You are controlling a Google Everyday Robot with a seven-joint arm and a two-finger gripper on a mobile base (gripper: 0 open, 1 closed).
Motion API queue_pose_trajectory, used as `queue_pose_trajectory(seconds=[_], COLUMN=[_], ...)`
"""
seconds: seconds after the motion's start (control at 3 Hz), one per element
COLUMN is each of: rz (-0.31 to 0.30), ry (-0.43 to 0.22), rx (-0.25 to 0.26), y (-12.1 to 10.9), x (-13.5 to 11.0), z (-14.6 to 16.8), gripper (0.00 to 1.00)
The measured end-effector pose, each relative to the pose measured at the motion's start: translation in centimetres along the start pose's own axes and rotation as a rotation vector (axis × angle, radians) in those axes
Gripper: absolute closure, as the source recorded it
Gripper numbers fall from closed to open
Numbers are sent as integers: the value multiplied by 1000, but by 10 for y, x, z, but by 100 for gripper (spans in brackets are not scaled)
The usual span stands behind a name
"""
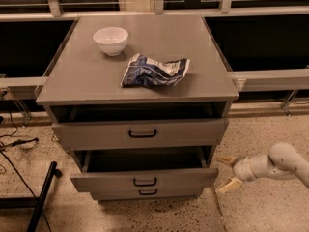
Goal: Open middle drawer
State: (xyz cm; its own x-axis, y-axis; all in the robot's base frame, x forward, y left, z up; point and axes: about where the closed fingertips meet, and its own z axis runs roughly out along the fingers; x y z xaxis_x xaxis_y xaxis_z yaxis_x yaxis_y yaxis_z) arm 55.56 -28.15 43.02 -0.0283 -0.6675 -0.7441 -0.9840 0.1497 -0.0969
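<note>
The gripper hangs low at the right, just above the speckled floor, on the end of a white arm that reaches in from the right edge. Its two tan fingers are spread apart, one above the other, with nothing between them. They point left toward the right end of the middle drawer and stand just beside it, not touching.

The middle drawer is pulled well out of the grey cabinet, its dark inside open to view and its black loop handle at the centre of the front. Under it only a narrow strip of the bottom drawer shows. Above it, the top drawer stands out a little, leaving a dark gap beneath the cabinet top.

At the left a black bar slants across the floor, with cables lying beyond it.

On the cabinet top a crumpled blue and white bag lies near the middle. A white bowl stands upright farther back to the left, apart from the bag. Behind the cabinet runs a grey ledge below dark panes.
</note>
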Motion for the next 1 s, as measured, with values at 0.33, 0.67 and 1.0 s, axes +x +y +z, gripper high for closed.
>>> queue_pose_trajectory(seconds=[0.33,0.67,1.0], rz=[-1,0,2], ry=[1,1,3], rx=[3,6,6], y=[-8,-14,-19], x=[3,5,7], z=[4,6,8], gripper=[27,27,50])
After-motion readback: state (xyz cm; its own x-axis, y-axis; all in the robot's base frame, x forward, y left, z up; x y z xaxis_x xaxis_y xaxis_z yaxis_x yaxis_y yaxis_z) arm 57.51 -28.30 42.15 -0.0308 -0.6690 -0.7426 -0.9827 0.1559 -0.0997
